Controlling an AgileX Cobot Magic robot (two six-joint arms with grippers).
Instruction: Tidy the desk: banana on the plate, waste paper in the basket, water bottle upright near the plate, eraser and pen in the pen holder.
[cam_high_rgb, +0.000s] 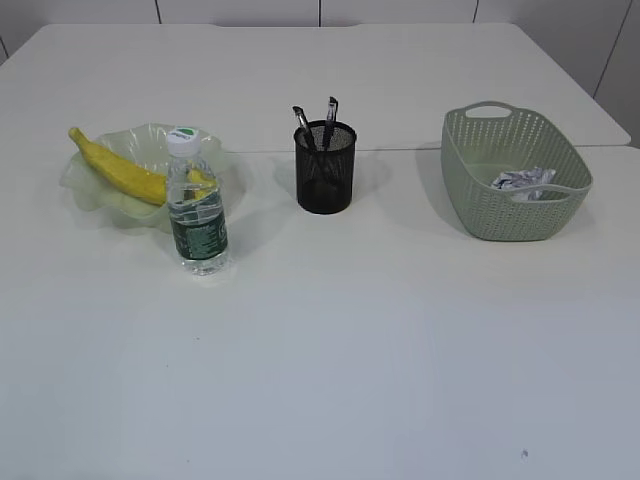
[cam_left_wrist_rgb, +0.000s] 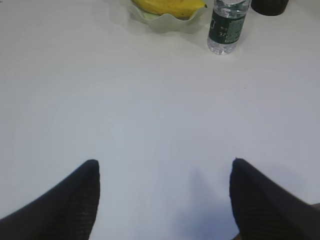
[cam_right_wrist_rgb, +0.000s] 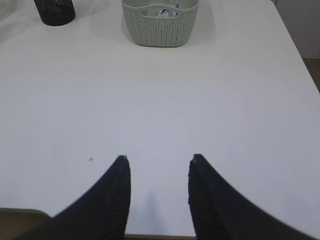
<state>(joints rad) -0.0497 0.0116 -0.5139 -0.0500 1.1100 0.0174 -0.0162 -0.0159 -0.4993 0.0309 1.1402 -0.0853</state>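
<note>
Banana lies on the plate at upper left, water bottle upright just in front; pens stand in the holder, paper in the basket. Eraser unseen. Left tool and right tool hang open, empty, over bare desk; judged finished, arms best kept clear.

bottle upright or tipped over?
Upright. The water bottle stands on its base with the white cap on top, just in front of the plate holding the banana.
</note>
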